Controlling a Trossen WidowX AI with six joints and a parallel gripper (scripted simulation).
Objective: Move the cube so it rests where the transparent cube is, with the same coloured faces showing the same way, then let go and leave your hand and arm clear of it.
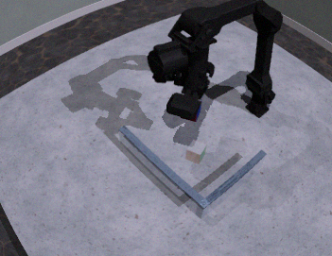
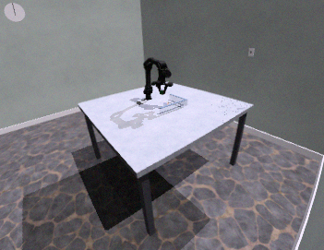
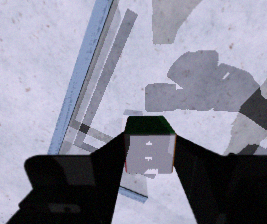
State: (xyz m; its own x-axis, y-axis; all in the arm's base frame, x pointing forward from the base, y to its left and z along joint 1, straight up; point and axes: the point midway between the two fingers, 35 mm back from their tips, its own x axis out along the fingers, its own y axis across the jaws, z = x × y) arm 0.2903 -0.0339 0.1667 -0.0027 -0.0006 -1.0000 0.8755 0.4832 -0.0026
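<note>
My gripper [image 1: 185, 108] is shut on the cube [image 3: 149, 152] and holds it above the table. In the wrist view the cube sits between the two black fingers, with a white face toward the camera, a green face on the far side and a red edge at the left. In the top view only a blue and red sliver of the cube [image 1: 198, 114] shows beside the fingers. The transparent cube [image 1: 196, 153] rests on the table below and in front of the gripper, inside the angle of the blue L-shaped rail [image 1: 193, 178]. The arm is small in the exterior view [image 2: 157, 80].
The blue rail [image 3: 81, 75] runs along the left in the wrist view, with its corner hidden behind the left finger. The arm's base [image 1: 260, 100] stands at the back right. The table's edges lie far off in the exterior view.
</note>
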